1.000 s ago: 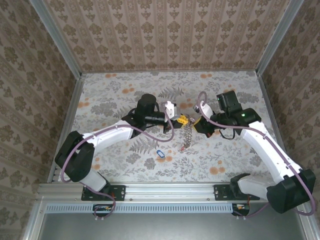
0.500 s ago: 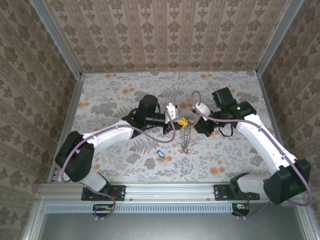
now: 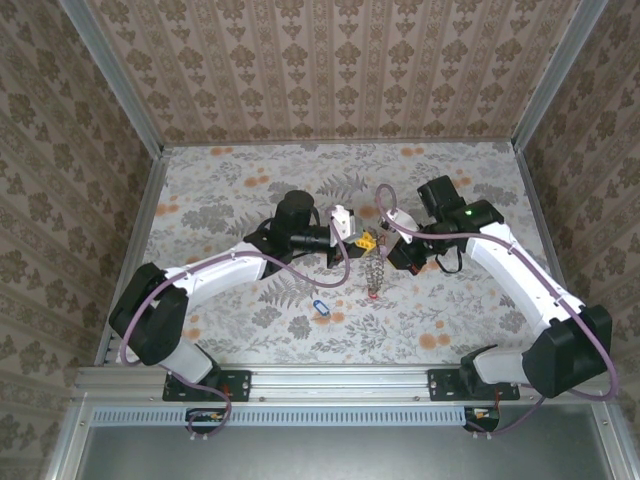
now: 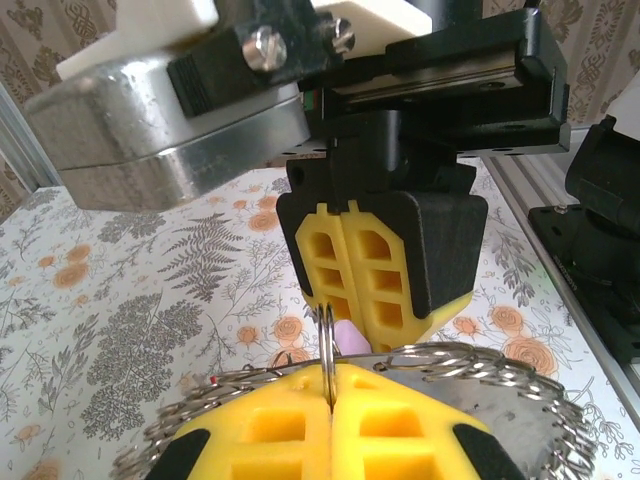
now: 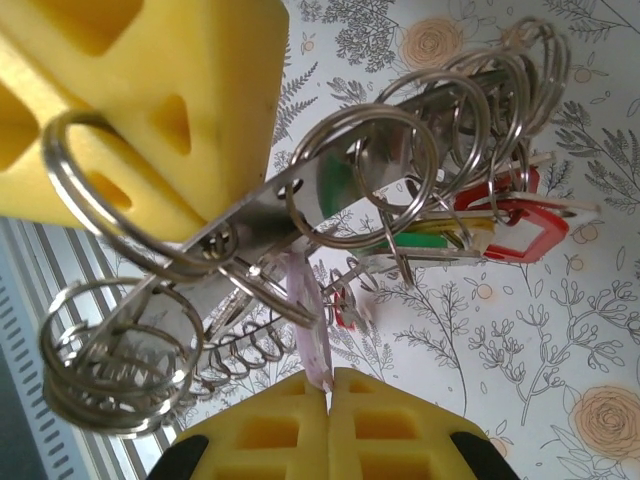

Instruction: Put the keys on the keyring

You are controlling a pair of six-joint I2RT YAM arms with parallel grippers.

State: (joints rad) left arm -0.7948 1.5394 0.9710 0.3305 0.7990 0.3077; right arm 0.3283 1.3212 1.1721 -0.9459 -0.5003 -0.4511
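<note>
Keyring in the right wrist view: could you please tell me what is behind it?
Behind the keyring hang red-tagged keys and a green tag, with the floral table beyond. The rings cover their blades.

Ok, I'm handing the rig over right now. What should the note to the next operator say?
Left gripper: shut on a loop of the keyring.
Right gripper: shut on the purple-tagged key, held against the keyring.
Done: red tag and green tag appear to hang on the rings.
Left: finish threading the purple key (can't tell if it's on), then fetch the blue-tagged key from the table.
</note>
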